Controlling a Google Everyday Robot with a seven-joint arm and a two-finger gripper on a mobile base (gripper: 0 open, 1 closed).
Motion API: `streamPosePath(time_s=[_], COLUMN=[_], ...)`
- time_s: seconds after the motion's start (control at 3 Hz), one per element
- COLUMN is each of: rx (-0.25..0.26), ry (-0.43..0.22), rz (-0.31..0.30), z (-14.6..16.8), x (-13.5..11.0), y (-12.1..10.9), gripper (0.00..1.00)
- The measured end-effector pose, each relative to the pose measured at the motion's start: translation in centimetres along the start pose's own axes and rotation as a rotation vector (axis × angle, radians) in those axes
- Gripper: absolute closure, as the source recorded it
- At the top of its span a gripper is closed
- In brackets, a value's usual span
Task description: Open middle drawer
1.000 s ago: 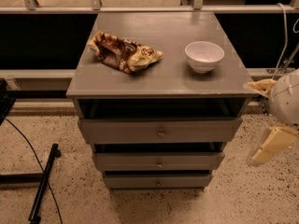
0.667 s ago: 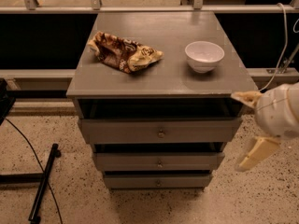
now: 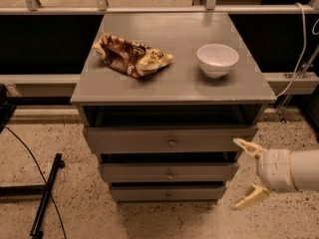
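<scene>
The grey cabinet (image 3: 124, 83) has three grey drawers, each with a small round metal knob. The middle drawer (image 3: 168, 172) is the second one down; its knob (image 3: 170, 175) is at the centre of its front. The top drawer (image 3: 169, 139) sits above it and the bottom drawer (image 3: 167, 192) below. My gripper (image 3: 245, 175) is open and empty at the right. It is level with the middle drawer's right end and just in front of it. Its cream fingers (image 3: 246, 146) point left.
A crumpled brown snack bag (image 3: 131, 55) and a white bowl (image 3: 217, 59) sit on the cabinet top. A black stand leg and cable (image 3: 46, 195) lie on the speckled floor at the left. A white cable (image 3: 299, 49) hangs at the right.
My gripper has moved left and down, from beside the cabinet's top right corner to the level of the middle drawer. The drawers have not moved.
</scene>
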State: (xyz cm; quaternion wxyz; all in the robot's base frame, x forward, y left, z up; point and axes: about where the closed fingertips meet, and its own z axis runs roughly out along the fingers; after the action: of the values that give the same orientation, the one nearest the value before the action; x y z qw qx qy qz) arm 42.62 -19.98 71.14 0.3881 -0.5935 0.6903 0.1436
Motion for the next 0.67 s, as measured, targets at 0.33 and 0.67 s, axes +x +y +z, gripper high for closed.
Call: streamPosePath(time_s=[0.33, 0.67], rx=[-0.012, -0.036], ry=[-0.042, 0.0], rz=[-0.036, -0.053], z=[1.3, 2.09], x=[2.37, 2.31], y=[1.14, 1.29], gripper=[0.0, 0.0])
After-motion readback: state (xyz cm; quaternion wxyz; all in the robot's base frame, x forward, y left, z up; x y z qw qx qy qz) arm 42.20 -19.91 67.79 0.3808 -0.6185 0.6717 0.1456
